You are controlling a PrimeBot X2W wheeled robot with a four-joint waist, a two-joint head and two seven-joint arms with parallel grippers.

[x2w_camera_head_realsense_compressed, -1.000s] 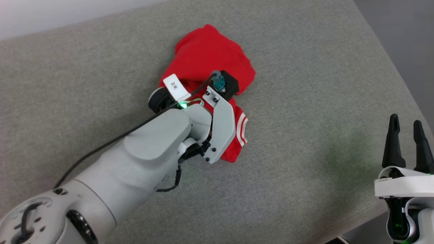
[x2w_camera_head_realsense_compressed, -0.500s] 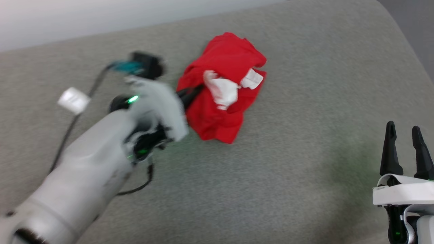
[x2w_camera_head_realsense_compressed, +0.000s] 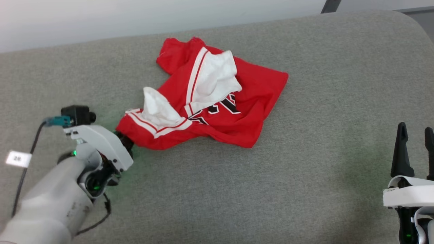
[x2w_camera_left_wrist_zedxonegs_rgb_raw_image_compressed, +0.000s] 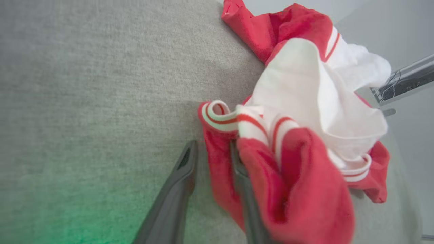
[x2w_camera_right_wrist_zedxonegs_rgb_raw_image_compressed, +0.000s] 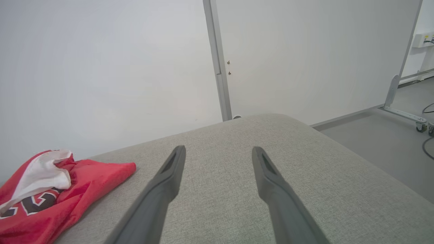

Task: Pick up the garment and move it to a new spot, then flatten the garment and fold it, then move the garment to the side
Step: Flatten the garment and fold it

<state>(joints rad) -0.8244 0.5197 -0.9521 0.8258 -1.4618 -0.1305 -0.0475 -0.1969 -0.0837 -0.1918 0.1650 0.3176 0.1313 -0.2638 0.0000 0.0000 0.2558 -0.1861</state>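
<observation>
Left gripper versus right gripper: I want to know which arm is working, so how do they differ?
The left gripper is half open at the garment near its striped trim; the right gripper is open with nothing between its fingers. The left touches the garment, while the right stands apart from it over the grey cushion. Both have two long dark fingers.

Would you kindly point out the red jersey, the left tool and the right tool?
red jersey (x2w_camera_head_realsense_compressed: 261, 93): head view, red body fabric.
left tool (x2w_camera_left_wrist_zedxonegs_rgb_raw_image_compressed: 212, 146): left wrist view, between its fingertips.
right tool (x2w_camera_right_wrist_zedxonegs_rgb_raw_image_compressed: 218, 148): right wrist view, between its fingertips.
</observation>
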